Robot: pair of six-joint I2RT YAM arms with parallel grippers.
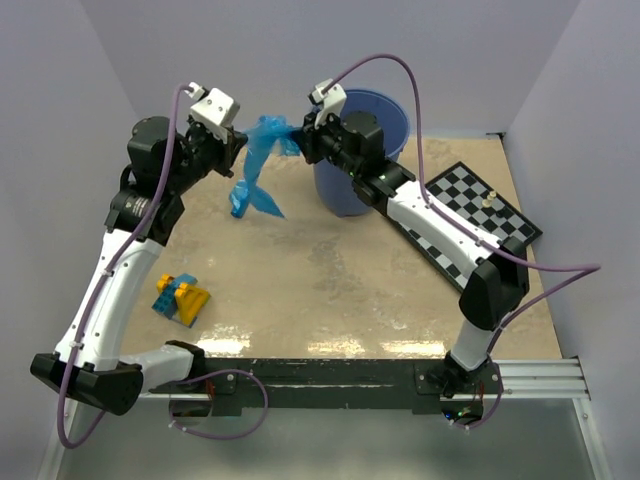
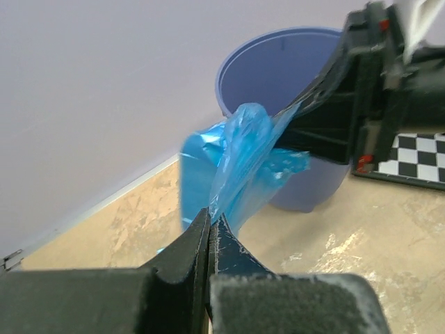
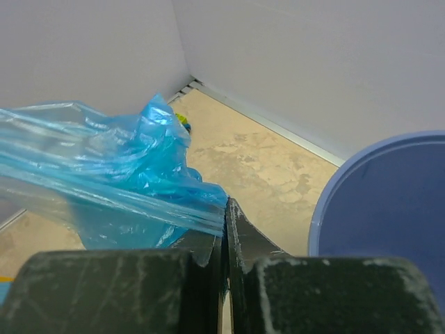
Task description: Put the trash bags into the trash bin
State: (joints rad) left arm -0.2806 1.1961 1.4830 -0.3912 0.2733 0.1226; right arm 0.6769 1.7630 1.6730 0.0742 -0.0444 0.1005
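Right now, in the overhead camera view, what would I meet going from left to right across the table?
toy blocks → blue bag, held up off the table → bucket → chessboard

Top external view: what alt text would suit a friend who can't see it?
A robot's left hand and right hand pinch a crinkly blue trash bag held between them, beside a blue trash bin. A chessboard lies to the right, toy blocks to the left.
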